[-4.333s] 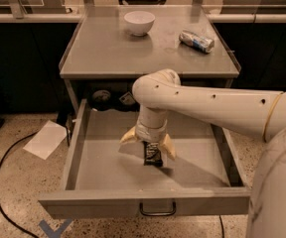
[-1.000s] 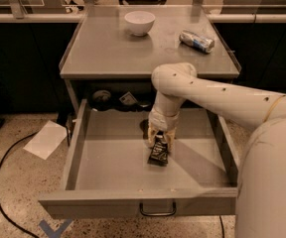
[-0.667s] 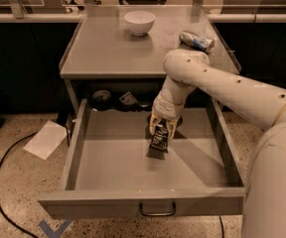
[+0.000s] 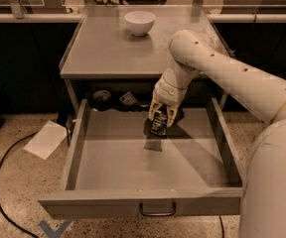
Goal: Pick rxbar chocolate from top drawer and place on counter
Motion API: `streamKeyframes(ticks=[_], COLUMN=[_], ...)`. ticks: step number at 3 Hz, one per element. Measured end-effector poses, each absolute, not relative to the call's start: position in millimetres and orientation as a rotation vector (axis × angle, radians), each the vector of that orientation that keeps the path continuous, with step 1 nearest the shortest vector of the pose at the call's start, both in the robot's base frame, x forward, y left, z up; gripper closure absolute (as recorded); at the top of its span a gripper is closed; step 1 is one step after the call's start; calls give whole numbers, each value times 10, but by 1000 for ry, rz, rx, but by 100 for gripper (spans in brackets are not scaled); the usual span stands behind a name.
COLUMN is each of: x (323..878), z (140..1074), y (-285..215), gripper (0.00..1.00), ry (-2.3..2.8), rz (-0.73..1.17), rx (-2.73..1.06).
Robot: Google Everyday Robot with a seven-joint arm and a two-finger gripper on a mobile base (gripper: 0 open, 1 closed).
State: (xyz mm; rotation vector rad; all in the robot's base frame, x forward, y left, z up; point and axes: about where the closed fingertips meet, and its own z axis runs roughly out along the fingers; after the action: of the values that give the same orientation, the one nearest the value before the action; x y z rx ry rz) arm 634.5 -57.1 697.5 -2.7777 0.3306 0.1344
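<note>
My gripper (image 4: 162, 117) hangs over the back middle of the open top drawer (image 4: 133, 157), just below the counter's front edge. It is shut on the rxbar chocolate (image 4: 158, 124), a black bar with white lettering held upright and lifted off the drawer floor, with its shadow below it. The counter (image 4: 113, 48) is the grey metal top above the drawer. My arm crosses the counter's right side and hides the can there.
A white bowl (image 4: 139, 22) stands at the back of the counter. At the drawer's back lie a dark round object (image 4: 102, 97) and a small packet (image 4: 128, 99). A sheet of paper (image 4: 46, 139) and a black cable (image 4: 4, 182) lie on the floor at left.
My gripper has risen and moved toward the back of the drawer with the bar, which has left the drawer floor. My arm now covers the can on the counter.
</note>
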Motion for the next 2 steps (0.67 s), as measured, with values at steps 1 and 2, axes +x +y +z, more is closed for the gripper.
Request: streamKeyframes(ticks=[1, 2], x=[6381, 6499], z=[7136, 7602], y=[-574, -584], gripper=[100, 100], ry=[324, 301], rz=[87, 46], rx=[-2797, -2811])
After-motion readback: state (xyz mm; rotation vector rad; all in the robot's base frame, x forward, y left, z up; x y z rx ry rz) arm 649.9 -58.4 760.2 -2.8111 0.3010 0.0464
